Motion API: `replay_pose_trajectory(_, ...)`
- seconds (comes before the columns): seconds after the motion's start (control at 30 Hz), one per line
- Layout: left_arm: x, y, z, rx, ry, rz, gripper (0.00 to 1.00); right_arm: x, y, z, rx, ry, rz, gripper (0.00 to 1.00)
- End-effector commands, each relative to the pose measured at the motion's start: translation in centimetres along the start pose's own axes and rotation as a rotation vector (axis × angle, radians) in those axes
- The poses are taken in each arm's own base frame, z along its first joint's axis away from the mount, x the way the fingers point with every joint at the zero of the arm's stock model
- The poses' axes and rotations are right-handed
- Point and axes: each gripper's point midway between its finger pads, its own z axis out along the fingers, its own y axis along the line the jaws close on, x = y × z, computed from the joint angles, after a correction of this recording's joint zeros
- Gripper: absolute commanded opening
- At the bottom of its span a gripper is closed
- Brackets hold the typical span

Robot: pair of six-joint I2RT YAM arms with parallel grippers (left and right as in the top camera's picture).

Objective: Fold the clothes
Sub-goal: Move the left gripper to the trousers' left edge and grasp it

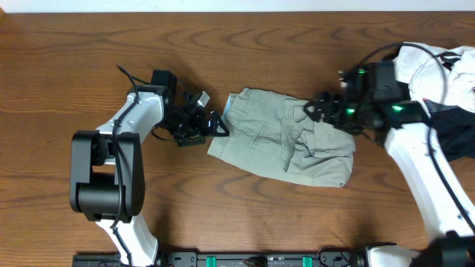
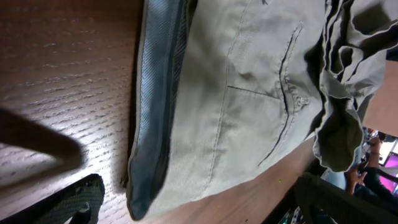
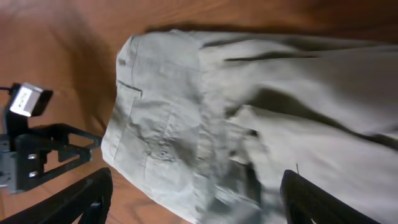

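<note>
The black-and-white left arm (image 1: pixel 137 111) stretches toward the centre, wrist low, its jaws standing wide apart. The black-and-white right arm (image 1: pixel 414 157) angles inward opposite, its jaws also parted wide.

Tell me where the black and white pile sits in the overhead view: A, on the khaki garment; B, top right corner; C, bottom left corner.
B: the pile fills the top right corner, apart from the khaki garment at the centre.
</note>
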Motion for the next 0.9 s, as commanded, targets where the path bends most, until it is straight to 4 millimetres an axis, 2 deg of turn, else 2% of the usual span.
replay_pose_trajectory(0.0, 0.6, -0.5, 1.1, 0.013, 0.034, 0.001, 0.95, -0.6, -0.4, -2.2, 0.002, -0.051, -0.043, 0.84)
replay_pose_trajectory(0.13, 1.0, -1.5, 2.1, 0.011, 0.056, 0.034, 0.85, -0.4, -0.4, -3.2, 0.003, -0.063, -0.047, 0.84)
replay_pose_trajectory(0.27, 1.0, -2.3, 2.9, 0.011, 0.060, 0.044, 0.76, 0.1, -0.6, -3.3, 0.010, -0.045, -0.040, 0.84)
replay_pose_trajectory(0.33, 0.9, -2.4, 3.0, 0.011, 0.059, 0.052, 0.68, 0.4, -0.7, -3.3, 0.015, -0.034, -0.042, 0.84)
replay_pose_trajectory(0.6, 0.9, -2.4, 3.1, 0.007, 0.060, 0.043, 0.07, 0.7, -0.8, -3.3, 0.019, -0.022, -0.043, 0.84)
replay_pose_trajectory(0.67, 0.9, -1.9, 3.0, -0.021, 0.056, 0.006, 0.06, 0.9, -0.9, -3.3, 0.023, -0.014, -0.039, 0.84)
replay_pose_trajectory(0.77, 0.6, -0.2, 2.9, -0.122, 0.035, -0.116, 0.06, 1.1, -1.0, -3.3, 0.026, -0.005, -0.037, 0.84)
replay_pose_trajectory(0.87, 0.5, 0.3, 2.7, -0.147, 0.021, -0.224, 0.06, 1.3, -1.0, -3.3, 0.029, 0.001, -0.047, 0.84)
